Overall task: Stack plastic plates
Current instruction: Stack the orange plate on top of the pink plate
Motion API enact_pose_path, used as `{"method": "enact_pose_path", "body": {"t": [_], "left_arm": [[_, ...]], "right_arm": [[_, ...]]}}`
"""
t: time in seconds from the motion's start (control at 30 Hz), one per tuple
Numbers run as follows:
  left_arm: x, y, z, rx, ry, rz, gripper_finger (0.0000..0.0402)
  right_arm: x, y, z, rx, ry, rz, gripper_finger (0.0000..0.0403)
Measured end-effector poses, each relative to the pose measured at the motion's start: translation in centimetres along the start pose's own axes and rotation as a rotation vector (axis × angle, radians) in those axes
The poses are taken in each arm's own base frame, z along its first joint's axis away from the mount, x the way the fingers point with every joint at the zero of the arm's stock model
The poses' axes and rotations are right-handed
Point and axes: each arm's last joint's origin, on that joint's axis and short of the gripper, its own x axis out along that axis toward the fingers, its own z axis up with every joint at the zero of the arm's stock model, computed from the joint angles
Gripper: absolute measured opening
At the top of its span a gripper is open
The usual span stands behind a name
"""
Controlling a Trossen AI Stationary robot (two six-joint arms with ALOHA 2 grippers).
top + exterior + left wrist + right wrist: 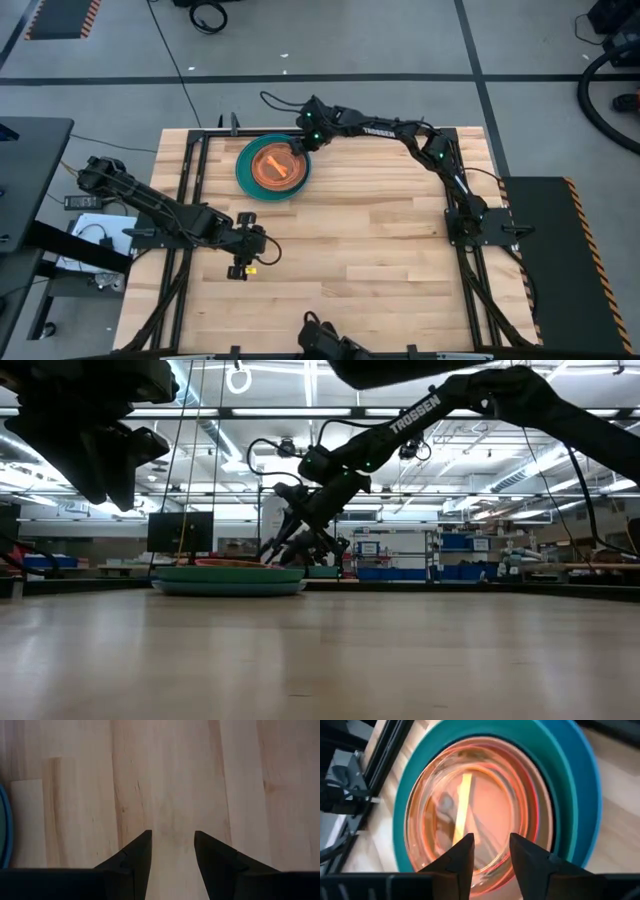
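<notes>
The plastic plates (273,168) sit as one stack at the table's far left: a translucent orange plate (485,795) on top, a teal rim (410,805) and a blue rim (590,795) below. In the low view the stack (228,578) rests flat on the wood. My right gripper (297,150) (275,552) (491,847) is open, slanting down over the stack's far-right rim, with its fingertips just above the orange plate. My left gripper (258,245) (172,845) is open over bare wood nearer the camera, and a blue plate edge (2,825) shows beside it.
Metal frame rails (190,160) (350,780) run along the table's left side, close to the stack. Bare wood (380,240) stretches across the middle and right. A dark device (325,340) sits at the near edge. The left arm (100,450) looms large in the low view.
</notes>
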Motion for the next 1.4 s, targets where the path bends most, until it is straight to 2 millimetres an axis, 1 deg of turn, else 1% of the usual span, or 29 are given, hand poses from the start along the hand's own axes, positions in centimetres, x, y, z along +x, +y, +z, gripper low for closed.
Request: {"method": "enact_pose_path", "body": {"t": [0.1, 0.17, 0.3, 0.37, 0.43, 0.53, 0.63, 0.7, 0.83, 1.0, 1.1, 1.17, 1.23, 1.3, 1.4], "left_arm": [[0.0, 0.0, 0.0, 0.005, 0.003, 0.001, 0.0155], [0.0, 0.0, -0.1, 0.006, 0.009, 0.002, 0.0155], [0.0, 0.2, -0.4, 0.033, 0.039, 0.04, 0.0155], [0.0, 0.5, -0.7, 0.053, 0.052, 0.106, 0.0155], [-0.2, 0.7, -0.8, 0.064, 0.047, 0.168, 0.0155], [-0.3, 1.1, -0.7, 0.083, 0.024, 0.265, 0.0155], [-0.3, 1.9, -0.5, 0.094, -0.007, 0.428, 0.0155], [-0.3, 2.7, -0.3, 0.092, -0.011, 0.509, 0.0155], [-0.1, 4.7, 0.3, 0.049, -0.012, 0.557, 0.0155], [0.0, 7.1, 0.7, -0.004, 0.009, 0.605, 0.0155], [0.1, 8.3, 0.6, -0.026, 0.036, 0.576, 0.0155], [0.1, 8.8, 0.6, -0.03, 0.049, 0.549, 0.0155], [0.2, 9.2, 0.6, -0.036, 0.053, 0.539, 0.0155], [0.2, 9.5, 0.6, -0.032, 0.055, 0.541, 0.0155], [0.1, 9.9, 0.8, -0.027, 0.042, 0.548, 0.0155]], "right_arm": [[-0.5, -0.4, 0.0, 0.034, 0.046, 0.027, 0.0138], [-1.0, -0.3, 0.0, 0.015, 0.062, 0.037, 0.0136], [-2.8, 0.9, -0.2, -0.081, 0.071, -0.012, 0.0133], [-3.1, 1.8, -0.6, -0.135, 0.084, -0.014, 0.0133], [-2.8, 2.5, -1.3, -0.193, 0.096, -0.045, 0.0133], [-2.1, 3.5, -2.7, -0.301, 0.134, -0.147, 0.0133], [-1.7, 4.2, -4.1, -0.378, 0.183, -0.238, 0.0133], [-2.3, 4.8, -4.8, -0.398, 0.227, -0.26, 0.0132], [-4.8, 7.5, -5.8, -0.473, 0.253, -0.274, 0.0132], [-6.5, 10.9, -8.3, -0.59, 0.274, -0.36, 0.0132], [-7.7, 12.3, -9.7, -0.629, 0.289, -0.408, 0.0132], [-8.2, 12.5, -10.6, -0.637, 0.283, -0.451, 0.0132], [-9.0, 12.3, -11.5, -0.617, 0.283, -0.486, 0.0132], [-10.0, 11.8, -12.3, -0.581, 0.261, -0.515, 0.0132], [-11.4, 10.5, -13.6, -0.519, 0.184, -0.546, 0.0132]]}}
